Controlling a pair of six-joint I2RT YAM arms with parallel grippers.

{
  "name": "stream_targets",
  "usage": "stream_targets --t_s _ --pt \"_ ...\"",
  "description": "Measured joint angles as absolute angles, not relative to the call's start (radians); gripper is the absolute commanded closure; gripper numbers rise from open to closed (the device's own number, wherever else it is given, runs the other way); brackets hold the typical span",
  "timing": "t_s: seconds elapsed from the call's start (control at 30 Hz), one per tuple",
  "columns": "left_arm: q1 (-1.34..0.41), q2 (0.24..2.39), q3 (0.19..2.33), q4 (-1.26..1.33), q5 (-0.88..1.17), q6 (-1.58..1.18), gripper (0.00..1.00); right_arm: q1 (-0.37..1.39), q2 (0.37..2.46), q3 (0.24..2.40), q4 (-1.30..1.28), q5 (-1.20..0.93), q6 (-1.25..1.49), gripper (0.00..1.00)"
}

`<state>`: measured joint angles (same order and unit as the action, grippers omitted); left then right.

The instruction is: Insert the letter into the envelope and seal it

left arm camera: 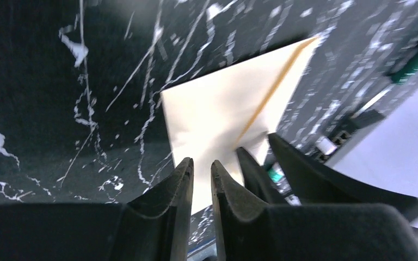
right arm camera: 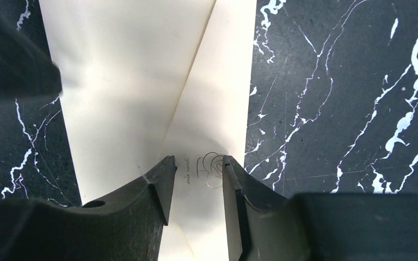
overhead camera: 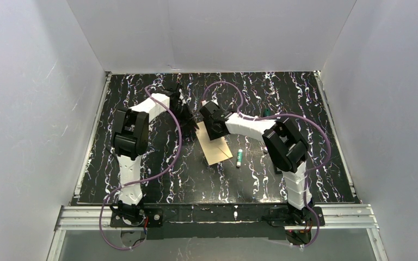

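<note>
Right wrist view shows the envelope (right arm camera: 136, 81) lying flat on the surface (overhead camera: 168, 185), back side up. The V-line of its pointed flap runs down toward a small printed emblem. The right gripper (right arm camera: 196, 179) has its fingers apart, one on either side of that emblem, low over the paper and clamped on nothing. From the left wrist, the left gripper (left arm camera: 202, 179) has its fingers drawn nearly together with only a thin slit between them, at the envelope's near edge. Whether it nips paper cannot be told.

In the top view the envelope (overhead camera: 219, 152) lies on the surface partly under the right gripper, with no separate letter in sight. A green-capped stick (overhead camera: 239, 157) rests just beside it.

The step in hand looks like getting the flap open. To do it well, one gripper should pin the envelope body so it cannot slide on the slick surface. The other should catch only the flap's point, not both layers, and fold it fully back. Then the mouth is clear and a letter can slide in flat.
</note>
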<state>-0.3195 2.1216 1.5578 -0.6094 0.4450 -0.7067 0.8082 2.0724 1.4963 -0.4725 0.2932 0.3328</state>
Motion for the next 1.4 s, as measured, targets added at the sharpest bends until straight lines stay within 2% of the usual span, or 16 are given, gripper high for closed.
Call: stream_targets --t_s 0.1,0.2,0.27,0.57,1.03,1.4 --pt "-0.295 2.122 1.590 -0.572 0.502 -0.706 0.88 0.815 2.046 1.441 -0.411 0.312 0.332 0.56" --pt "-0.282 2.122 1.606 -0.493 0.576 -0.711 0.89 0.816 2.030 1.401 -0.363 0.305 0.327 0.74" --pt "-0.284 2.127 1.605 -0.443 0.617 -0.715 0.90 0.819 2.024 1.385 -0.336 0.285 0.324 0.79" --pt "-0.330 2.203 1.482 -0.313 0.674 -0.741 1.00 0.830 2.011 1.355 -0.292 0.289 0.302 0.79" --pt "-0.343 2.216 1.501 -0.339 0.653 -0.852 1.00 0.845 1.914 1.171 -0.097 0.260 0.210 0.79" --pt "-0.354 2.220 1.516 -0.368 0.640 -0.868 1.00 0.858 1.807 1.074 -0.179 0.213 0.207 0.79"
